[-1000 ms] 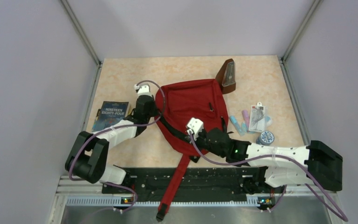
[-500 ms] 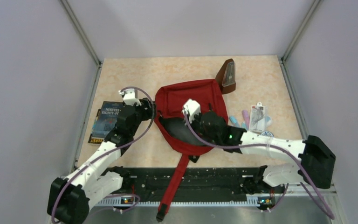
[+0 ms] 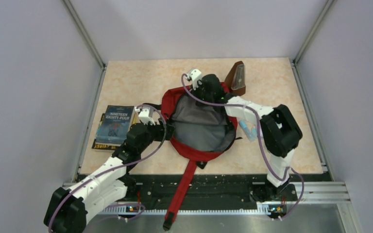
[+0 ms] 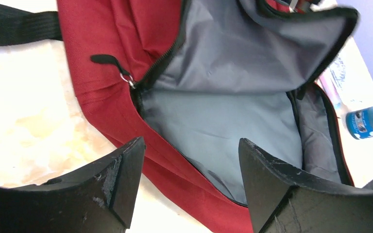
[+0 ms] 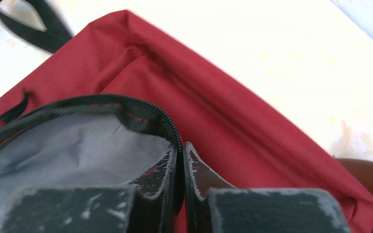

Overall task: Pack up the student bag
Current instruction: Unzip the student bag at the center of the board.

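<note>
The student bag (image 3: 190, 151) lies flat in the middle of the counter (image 3: 126, 77), its main compartment unzipped so that the grey lining (image 3: 201, 127) shows across most of its width. Nothing can be seen inside the compartment. Its long red strap (image 3: 180, 187) runs off the near edge of the counter, between the two arm bases. A black zipper pull (image 4: 108, 59) rests on the red fabric beside the open zipper on the bag's left side. At the far side of the bag, the right fingers (image 5: 196, 177) are pinched tight on the black zippered edge of the flap, holding it raised above the compartment. The right arm (image 3: 278, 131) bends back over the right side of the counter. The left fingers (image 4: 121, 179) are spread wide with nothing between them, poised over the bag's left rim and pointing into the opening. Left of the bag, just beside the left arm (image 3: 108, 167), a dark blue book (image 3: 114, 124) lies face up. A brown pyramid-shaped object (image 3: 236, 77) stands just past the bag's far right corner. Right of the bag sit a round blue-labelled container (image 4: 369, 121) and a few small pastel sticks (image 3: 247, 128), partly hidden by the right arm.
</note>
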